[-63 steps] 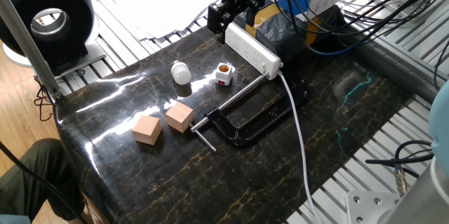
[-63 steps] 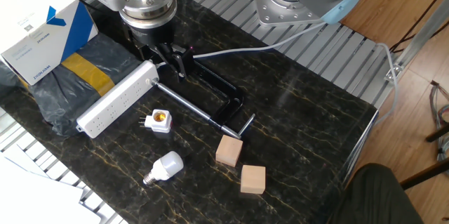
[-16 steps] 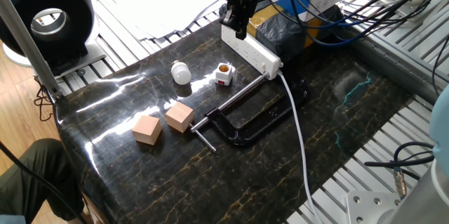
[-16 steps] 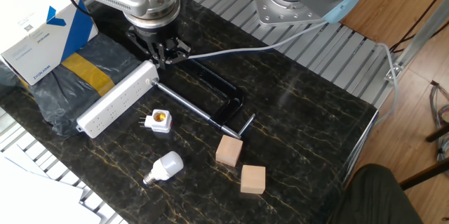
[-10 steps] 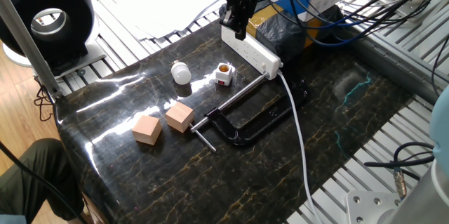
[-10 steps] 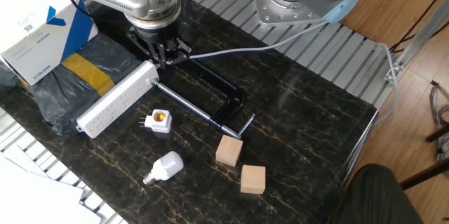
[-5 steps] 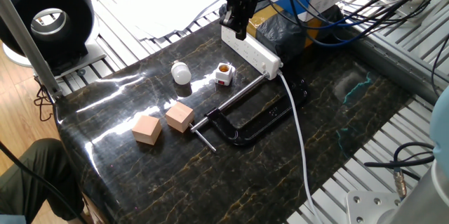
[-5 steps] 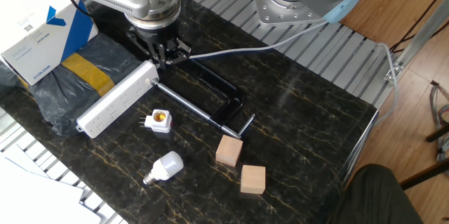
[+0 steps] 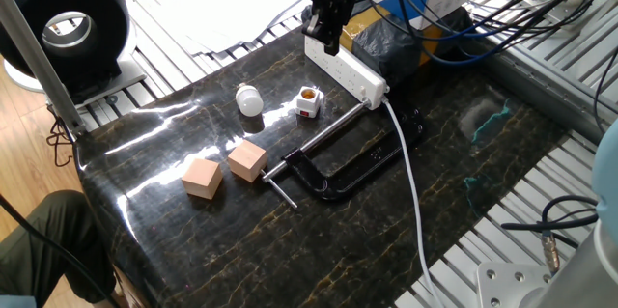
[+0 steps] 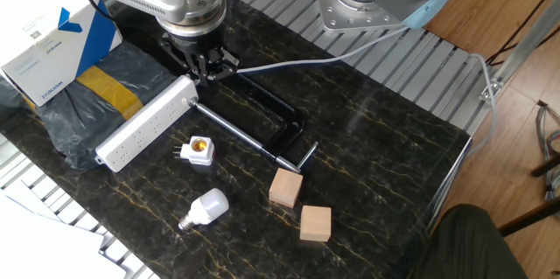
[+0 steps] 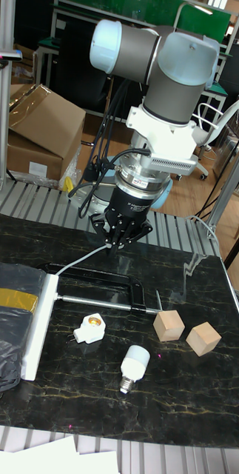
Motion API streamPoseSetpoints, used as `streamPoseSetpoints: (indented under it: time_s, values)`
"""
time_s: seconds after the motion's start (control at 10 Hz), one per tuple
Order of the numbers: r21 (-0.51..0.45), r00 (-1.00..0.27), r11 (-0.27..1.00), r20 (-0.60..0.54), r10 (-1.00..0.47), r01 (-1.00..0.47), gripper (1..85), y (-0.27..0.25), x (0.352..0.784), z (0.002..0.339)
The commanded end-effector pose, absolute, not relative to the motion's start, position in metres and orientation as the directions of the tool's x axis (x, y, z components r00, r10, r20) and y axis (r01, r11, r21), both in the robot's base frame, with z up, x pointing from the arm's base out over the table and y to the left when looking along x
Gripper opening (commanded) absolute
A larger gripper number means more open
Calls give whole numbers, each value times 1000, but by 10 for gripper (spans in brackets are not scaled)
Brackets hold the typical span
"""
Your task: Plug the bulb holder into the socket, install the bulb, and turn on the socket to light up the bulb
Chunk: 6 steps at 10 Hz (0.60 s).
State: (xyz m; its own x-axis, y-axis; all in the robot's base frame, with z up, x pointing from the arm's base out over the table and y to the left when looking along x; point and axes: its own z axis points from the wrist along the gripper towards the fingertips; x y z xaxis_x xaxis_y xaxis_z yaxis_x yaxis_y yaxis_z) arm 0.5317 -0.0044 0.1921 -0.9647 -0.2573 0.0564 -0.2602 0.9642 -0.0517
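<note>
The socket (image 9: pixel 348 69) is a long white power strip lying at the back of the dark marble table, beside a black bag. In front of it lies the bulb holder (image 9: pixel 308 103), a small white cube with its brass opening facing up. The white bulb (image 9: pixel 250 100) rests on its side to the left of the holder. My gripper (image 9: pixel 325 40) hangs above the table by the socket, fingers shut and empty. In the tall fixed view the gripper (image 11: pixel 118 246) tapers to a point over the clamp, near the socket's (image 11: pixel 36 326) cable end, well away from the bulb holder (image 11: pixel 89 327) and the bulb (image 11: pixel 134 364).
A black C-clamp (image 9: pixel 338 168) lies between the socket and the table's middle. Two tan wooden cubes (image 9: pixel 202 178) (image 9: pixel 247 161) sit near the front left. The thick white cable (image 9: pixel 410 182) runs off the table's edge. A black bag with yellow tape (image 10: pixel 96 87) and a box (image 10: pixel 52 34) stand behind the socket.
About six seconds ago the fingers stood open; they have since shut and the wrist has turned. Over the last 1.6 seconds nothing has visibly moved.
</note>
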Motion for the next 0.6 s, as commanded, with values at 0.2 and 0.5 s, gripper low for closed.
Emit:
streamPoseSetpoints:
  time_s: [0.2, 0.5]
  values:
    - [-37, -967, 967, 42, -251, -252, 10, 0, 534, 193]
    - [-36, -967, 967, 36, -253, -254, 10, 0, 536, 192]
